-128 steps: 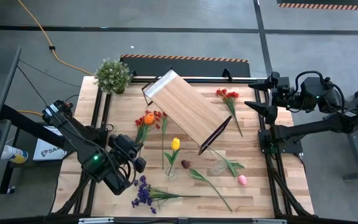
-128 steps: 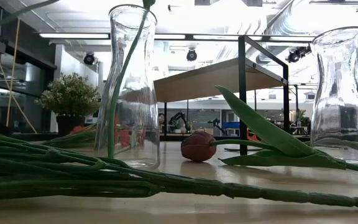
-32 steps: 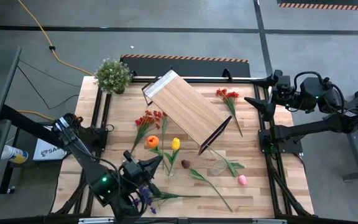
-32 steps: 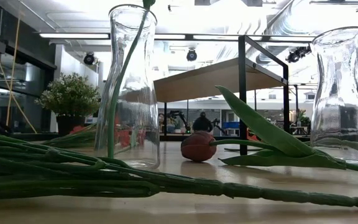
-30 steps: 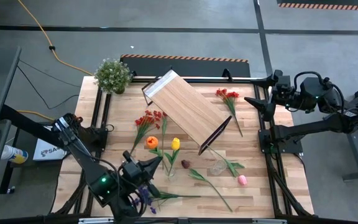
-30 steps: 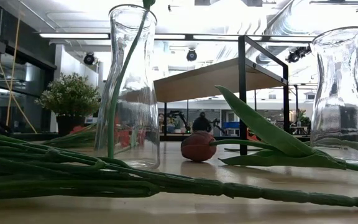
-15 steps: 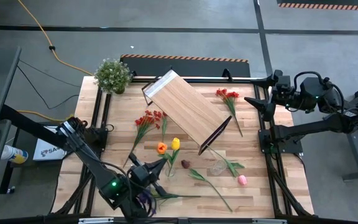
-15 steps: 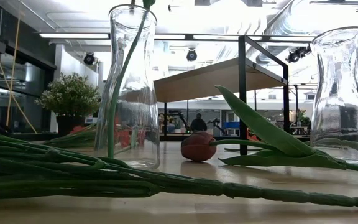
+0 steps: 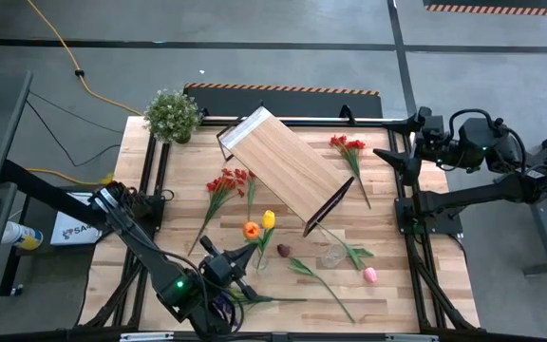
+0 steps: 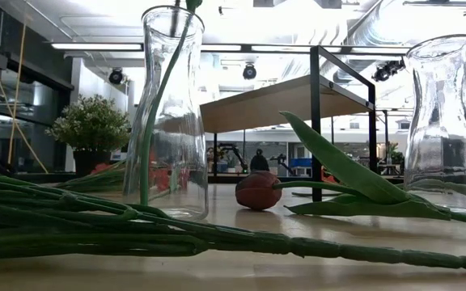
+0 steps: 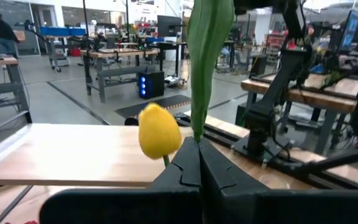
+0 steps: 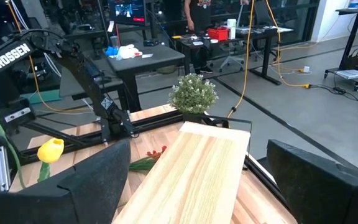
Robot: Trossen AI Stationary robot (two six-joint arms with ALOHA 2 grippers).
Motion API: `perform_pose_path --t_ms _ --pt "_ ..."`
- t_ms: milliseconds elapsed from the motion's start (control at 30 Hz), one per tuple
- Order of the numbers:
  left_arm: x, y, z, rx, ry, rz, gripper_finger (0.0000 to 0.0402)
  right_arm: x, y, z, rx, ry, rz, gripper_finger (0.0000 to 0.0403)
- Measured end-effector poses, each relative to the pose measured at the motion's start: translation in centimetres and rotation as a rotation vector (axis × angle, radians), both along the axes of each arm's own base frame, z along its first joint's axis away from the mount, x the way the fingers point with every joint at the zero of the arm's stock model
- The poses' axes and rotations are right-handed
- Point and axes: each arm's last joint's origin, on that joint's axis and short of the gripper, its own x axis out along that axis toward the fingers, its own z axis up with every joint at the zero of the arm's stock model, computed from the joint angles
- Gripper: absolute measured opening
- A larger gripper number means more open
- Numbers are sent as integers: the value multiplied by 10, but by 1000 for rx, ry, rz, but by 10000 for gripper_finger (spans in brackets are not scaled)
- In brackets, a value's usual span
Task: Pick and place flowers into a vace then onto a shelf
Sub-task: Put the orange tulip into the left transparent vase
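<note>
Orange tulip on a long green stem [image 9: 249, 229] has travelled across the worktop [image 9: 387, 237] with the left gripper [image 9: 231, 265], jaws clamped on its stem, and now hangs just beside the clear glass vase [image 10: 168, 113] holding the yellow tulip [image 9: 269, 219]; insertion looks next. Right gripper [image 9: 394, 161] waits, jaws apart, near the light-wood shelf [image 9: 288, 166].

Even, bright overhead light in the high view, soft shadows only. Low view blown out by ceiling fixtures at upper centre; near stems [image 10: 95, 222] soft at lower left. Left wrist view: yellow tulip [image 11: 159, 132] slightly blurred, background sharp.
</note>
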Motion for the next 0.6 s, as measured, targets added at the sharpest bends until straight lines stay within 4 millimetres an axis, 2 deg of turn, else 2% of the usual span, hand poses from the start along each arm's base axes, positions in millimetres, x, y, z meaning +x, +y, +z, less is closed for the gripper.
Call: perform_pose_path --t_ms 600 --pt "5 -6 -13 -22 -8 -7 20 0 0 0 0 0 0 366"
